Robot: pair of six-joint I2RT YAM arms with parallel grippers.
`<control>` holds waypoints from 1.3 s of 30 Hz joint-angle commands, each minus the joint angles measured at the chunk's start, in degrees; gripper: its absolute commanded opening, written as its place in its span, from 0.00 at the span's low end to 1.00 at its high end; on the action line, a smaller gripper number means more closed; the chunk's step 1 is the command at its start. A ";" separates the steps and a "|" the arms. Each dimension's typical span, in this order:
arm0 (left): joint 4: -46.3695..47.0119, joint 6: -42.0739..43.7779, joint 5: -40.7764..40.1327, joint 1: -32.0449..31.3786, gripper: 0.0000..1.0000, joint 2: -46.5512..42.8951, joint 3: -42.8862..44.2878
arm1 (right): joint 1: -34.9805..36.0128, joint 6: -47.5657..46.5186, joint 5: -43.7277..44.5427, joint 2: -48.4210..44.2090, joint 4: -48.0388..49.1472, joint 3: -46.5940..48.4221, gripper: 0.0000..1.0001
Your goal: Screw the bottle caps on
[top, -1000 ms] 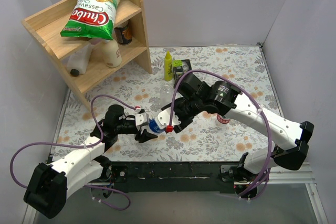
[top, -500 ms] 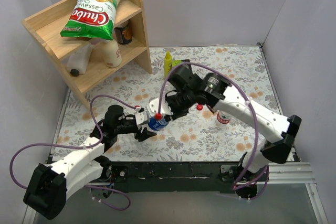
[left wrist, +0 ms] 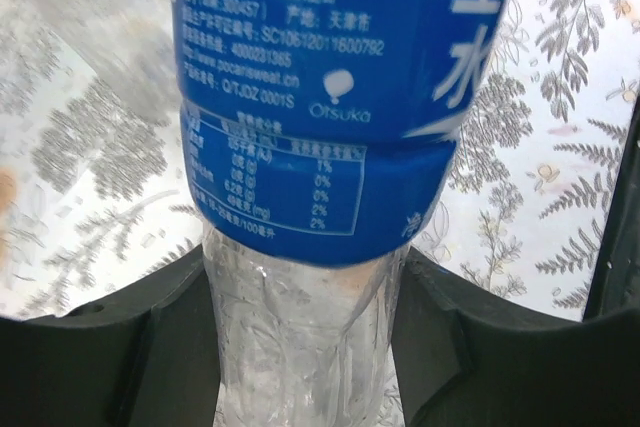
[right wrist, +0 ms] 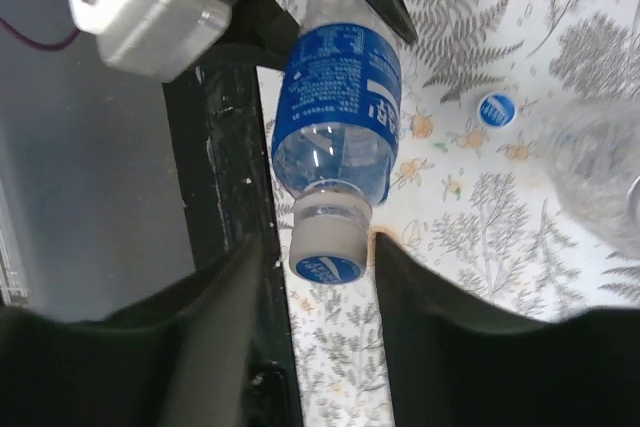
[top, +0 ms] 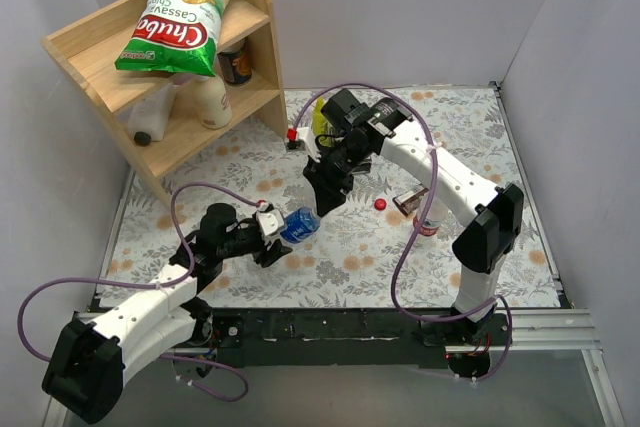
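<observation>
Blue-labelled bottle [left wrist: 320,97] clamped between left fingers [left wrist: 100,357]; cap [right wrist: 327,252] near right fingers [right wrist: 450,357].

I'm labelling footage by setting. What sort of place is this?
Probably a robotics lab test cell: plain white walls box in a floral-covered table, with two robot arms bolted at its edge.

Blue-label bottle [top: 298,225] sits in my L hand [top: 283,235], gripped by its clear lower body, tilted, neck away from me. Blue-top cap [right wrist: 328,265] is on its neck. 2nd blue cap [right wrist: 496,109] & red cap [top: 380,204] lie loose on desk [top: 470,147]. Red/white bottle [top: 428,223] is right of red cap, pose unclear. Unlabelled bottle [right wrist: 600,172] is blurred.
</observation>
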 commanded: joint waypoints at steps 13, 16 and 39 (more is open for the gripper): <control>-17.36 12.83 17.70 0.28 0.00 5.47 13.83 | 8.37 -36.72 11.66 -28.02 7.65 -16.51 0.76; -17.71 12.74 18.49 0.19 0.00 5.65 14.97 | 11.01 -40.80 15.79 -32.26 12.49 -22.05 0.75; -17.72 13.88 19.02 0.28 0.00 8.64 18.31 | 13.30 -47.14 16.25 -31.38 14.78 -26.02 0.50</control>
